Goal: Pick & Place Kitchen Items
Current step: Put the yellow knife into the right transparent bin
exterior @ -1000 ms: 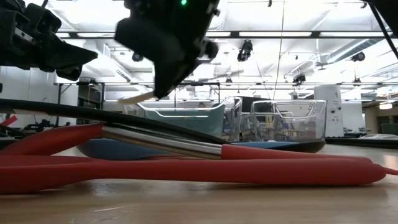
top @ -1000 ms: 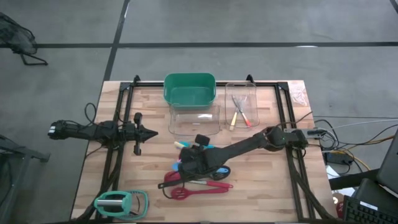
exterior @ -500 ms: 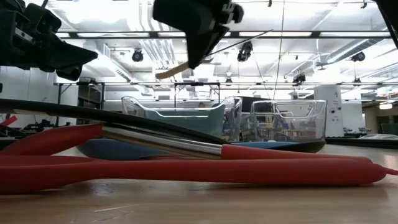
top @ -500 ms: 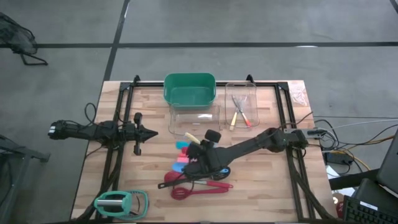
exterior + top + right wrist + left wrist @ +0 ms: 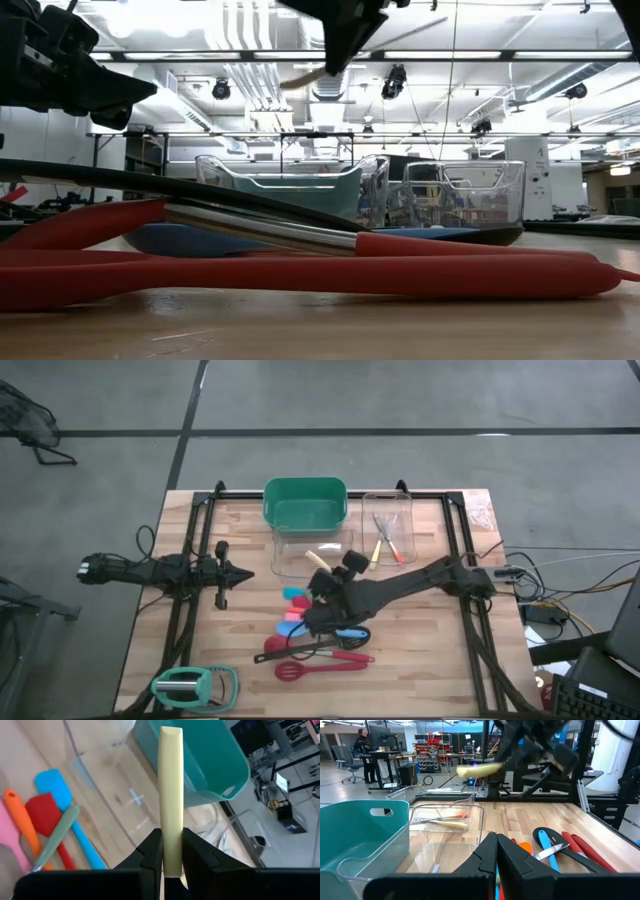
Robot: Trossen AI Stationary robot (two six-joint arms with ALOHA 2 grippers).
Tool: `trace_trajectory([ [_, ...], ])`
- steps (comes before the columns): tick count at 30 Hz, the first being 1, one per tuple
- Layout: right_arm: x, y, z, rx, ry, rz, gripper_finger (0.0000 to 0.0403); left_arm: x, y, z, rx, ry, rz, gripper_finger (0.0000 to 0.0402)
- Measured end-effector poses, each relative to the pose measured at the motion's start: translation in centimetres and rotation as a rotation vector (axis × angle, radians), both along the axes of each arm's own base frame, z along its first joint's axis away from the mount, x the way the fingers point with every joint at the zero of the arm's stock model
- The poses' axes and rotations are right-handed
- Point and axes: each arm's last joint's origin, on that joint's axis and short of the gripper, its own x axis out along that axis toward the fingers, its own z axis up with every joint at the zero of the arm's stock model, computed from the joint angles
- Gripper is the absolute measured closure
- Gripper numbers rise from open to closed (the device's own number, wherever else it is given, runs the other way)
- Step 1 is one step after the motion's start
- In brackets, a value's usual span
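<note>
Two dark arms work over a pale wooden table (image 5: pixel 430 660) of butcher-block planks edged by a black frame. The right arm stretches in from the right edge toward the middle, its right gripper (image 5: pixel 328 572) raised above the tabletop just in front of the clear bins. The left arm lies along the left side, and its left gripper (image 5: pixel 238 572) has its fingers pressed together, pointing toward the centre.

At the far edge sits a green bin (image 5: pixel 305 500), a smooth rounded plastic tub with a handle slot. In front of it is a clear bin (image 5: pixel 312 552) of see-through plastic, and beside that a second clear bin (image 5: pixel 388 530) holding a few slim utensils, among them a yellow-handled one and a red-handled one.

At the near left corner lies a mint-green and grey gadget (image 5: pixel 193 685).

The right gripper's fingers pinch a pale yellow-handled knife (image 5: pixel 171 795) near its middle. Its handle is a flat, smooth plastic strip with a squared tip. Its long axis runs straight out from the fingers, with the free end aimed toward the bins; from above the tip (image 5: pixel 320 557) sits over the near edge of the first clear bin.

Below the arm, on the wood, lies a loose cluster: a red slotted turner (image 5: pixel 315 668), a blue spatula (image 5: pixel 62 797), a red spatula (image 5: pixel 46 809) and an orange-handled piece (image 5: pixel 20 820), side by side.
</note>
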Motion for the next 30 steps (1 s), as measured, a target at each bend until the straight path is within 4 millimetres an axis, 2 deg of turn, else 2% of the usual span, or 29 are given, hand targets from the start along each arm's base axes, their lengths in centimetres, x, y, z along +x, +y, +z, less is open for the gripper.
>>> trace_trajectory([
  [8, -3.7, -2.2, 4.9, -0.01, -0.105, -0.034, 0.0351, 0.0, 0.0, 0.0, 0.0, 0.0, 0.0, 0.0392],
  [15, -9.1, -5.7, 6.8, -0.017, -0.175, -0.158, 0.0359, 0.0, 0.0, 0.0, 0.0, 0.001, 0.0, 0.0392],
  [19, -12.1, -7.8, 6.7, -0.002, -0.235, -0.251, 0.0354, 0.0, 0.0, 0.0, 0.0, 0.001, 0.0, 0.0392],
  [22, -13.7, -9.1, 6.0, 0.015, -0.302, -0.312, 0.035, 0.0, 0.0, 0.0, 0.0, 0.001, 0.0, 0.0392],
  [30, -15.2, -12.6, 2.4, 0.002, -0.361, -0.361, 0.0354, 0.0, 0.0, 0.0, 0.0, 0.0, 0.0, 0.0392],
])
